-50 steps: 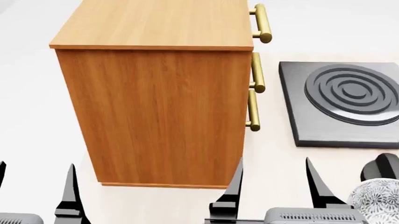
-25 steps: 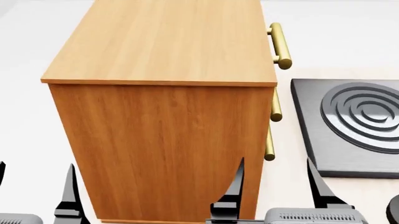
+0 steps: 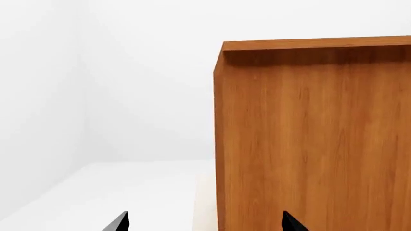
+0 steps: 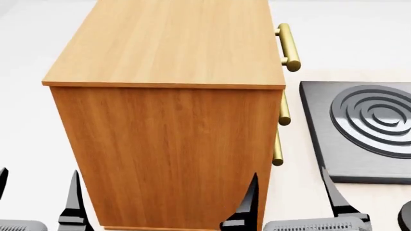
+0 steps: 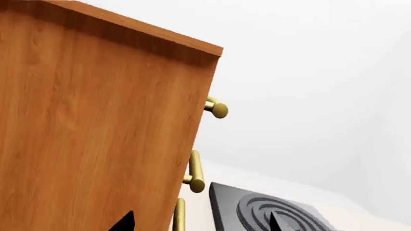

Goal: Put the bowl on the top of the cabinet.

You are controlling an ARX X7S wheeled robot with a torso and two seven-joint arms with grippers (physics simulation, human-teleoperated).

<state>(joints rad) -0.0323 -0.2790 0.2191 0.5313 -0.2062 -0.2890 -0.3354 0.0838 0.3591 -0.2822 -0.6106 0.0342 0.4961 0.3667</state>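
Observation:
The orange-brown wood-grain cabinet (image 4: 167, 134) fills the middle of the head view, its lighter flat top (image 4: 173, 43) bare and its brass bar handles (image 4: 289, 45) on the right side. It also shows in the left wrist view (image 3: 308, 134) and the right wrist view (image 5: 96, 130). The bowl is out of view. My left gripper (image 4: 38, 197) is open and empty at the lower left, near the cabinet's side. My right gripper (image 4: 292, 195) is open and empty at the lower right, by the cabinet's front corner.
A dark grey square slab with raised concentric rings (image 4: 366, 130) lies on the pale surface right of the cabinet; it also shows in the right wrist view (image 5: 270, 211). A dark rounded object (image 4: 405, 216) shows at the lower right edge.
Over the last second the head view shifted so the cabinet looms larger and the bowl left the lower right. Since half a second ago my right gripper has dropped slightly in view.

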